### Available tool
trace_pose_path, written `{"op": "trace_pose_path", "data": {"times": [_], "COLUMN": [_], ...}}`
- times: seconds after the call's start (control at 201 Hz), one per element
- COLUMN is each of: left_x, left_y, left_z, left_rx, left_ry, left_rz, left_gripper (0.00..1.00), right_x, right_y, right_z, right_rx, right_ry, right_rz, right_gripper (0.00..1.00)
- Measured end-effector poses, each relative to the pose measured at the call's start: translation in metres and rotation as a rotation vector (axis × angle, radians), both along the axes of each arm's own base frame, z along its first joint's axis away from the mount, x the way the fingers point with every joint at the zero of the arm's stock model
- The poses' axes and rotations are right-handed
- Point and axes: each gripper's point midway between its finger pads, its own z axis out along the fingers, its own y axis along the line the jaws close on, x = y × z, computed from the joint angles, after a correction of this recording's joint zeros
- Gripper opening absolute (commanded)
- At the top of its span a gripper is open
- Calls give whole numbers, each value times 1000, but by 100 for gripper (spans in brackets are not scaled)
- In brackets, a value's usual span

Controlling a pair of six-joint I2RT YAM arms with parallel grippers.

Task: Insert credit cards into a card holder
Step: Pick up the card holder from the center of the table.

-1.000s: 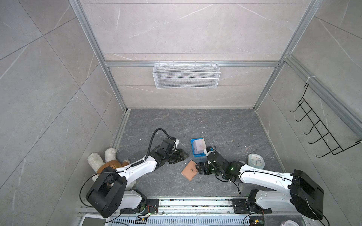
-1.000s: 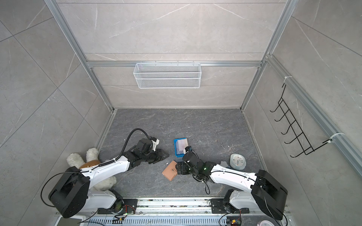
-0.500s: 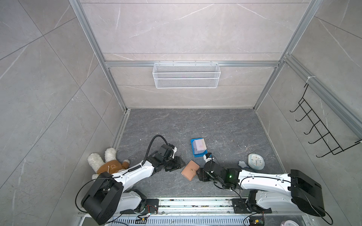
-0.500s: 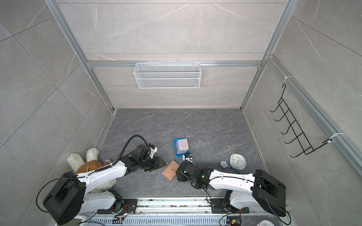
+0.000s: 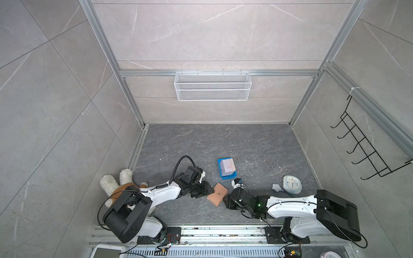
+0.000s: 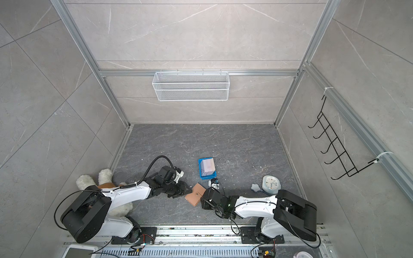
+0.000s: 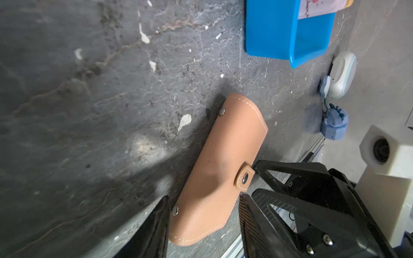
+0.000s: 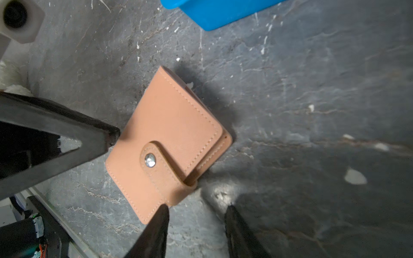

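Holder snapped shut, so the tab has to be popped first, lol

The holder [image 5: 217, 196] is lying closed on the floor between both claws, with the cards [image 5: 227, 166] stacked in the tray [image 5: 219, 168] nearby. The left claw [image 7: 204, 197] is set either side of the holder's end, but whether it's actually pinched can't be told. The right claw [image 8: 196, 207] is seen part-open and empty by the tab [image 8: 156, 156] fold. Probably best if the holder gets pinned firmly and the tab is caught at its loop and peeled upward, not dragged sideways.
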Motion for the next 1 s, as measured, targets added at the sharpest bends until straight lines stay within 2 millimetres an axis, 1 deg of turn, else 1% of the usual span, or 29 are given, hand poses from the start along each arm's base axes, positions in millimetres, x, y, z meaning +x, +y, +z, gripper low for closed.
{"op": "trace_pose_path", "data": {"times": [0.184,0.254,0.533,0.612,0.722,1.0], "left_x": [-1,-1,-1,-2,-2,-4], "left_y": [-10,-13,-30,-32,-34,-29], "left_z": [-8,-4,12,12,13,5], "left_rx": [-15,-36,-145,-158,-165,-129], "left_ry": [25,19,6,8,11,21], "left_rz": [-28,-38,-62,-58,-52,-26], "left_gripper": [51,50,48,48,47,49], "right_x": [1,1,4,4,4,4], "right_y": [5,5,2,1,0,-6], "right_z": [-2,-6,-8,-8,-9,-10], "right_rx": [18,10,13,9,5,-7], "right_ry": [3,9,20,21,21,22], "right_rz": [-4,-7,-54,-60,-69,-86], "right_gripper": [41,39,31,28,27,25]}}
